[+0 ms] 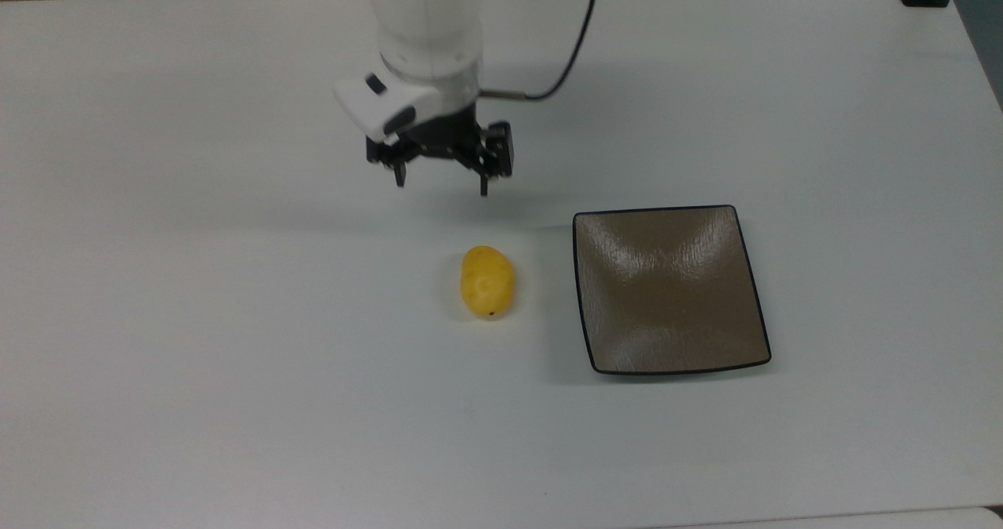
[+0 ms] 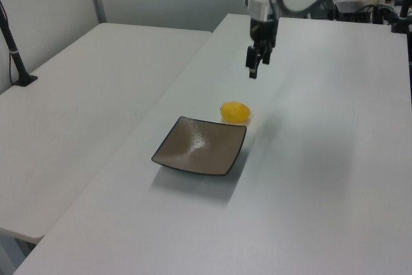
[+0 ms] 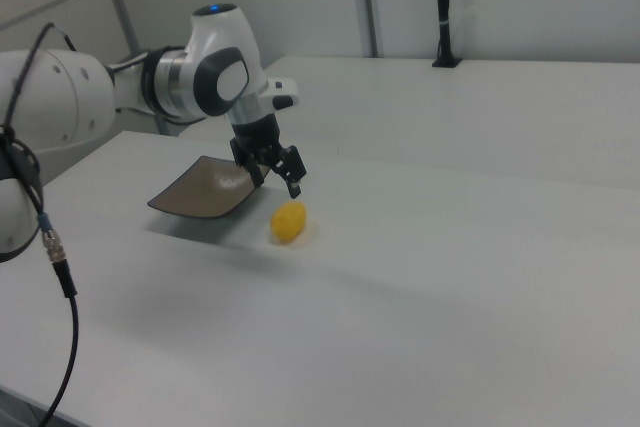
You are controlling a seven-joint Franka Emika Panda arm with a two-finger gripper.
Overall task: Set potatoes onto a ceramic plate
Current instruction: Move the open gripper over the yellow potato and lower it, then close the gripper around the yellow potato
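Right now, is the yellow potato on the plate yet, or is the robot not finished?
Not finished. Nothing is done yet: the potato lies on the table beside the empty plate. In hand: the open gripper hovers above the table, short of the potato, holding nothing. Left: reach it, grab it, lift it and set it on the plate.

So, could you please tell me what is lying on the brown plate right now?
Nothing: the plate holds only its bare, glossy surface. The potato sits on the table beside it, apart.

Potato [image 1: 487, 282] on the table [image 1: 235, 356], just beside the plate [image 1: 670, 290], on the top view's left
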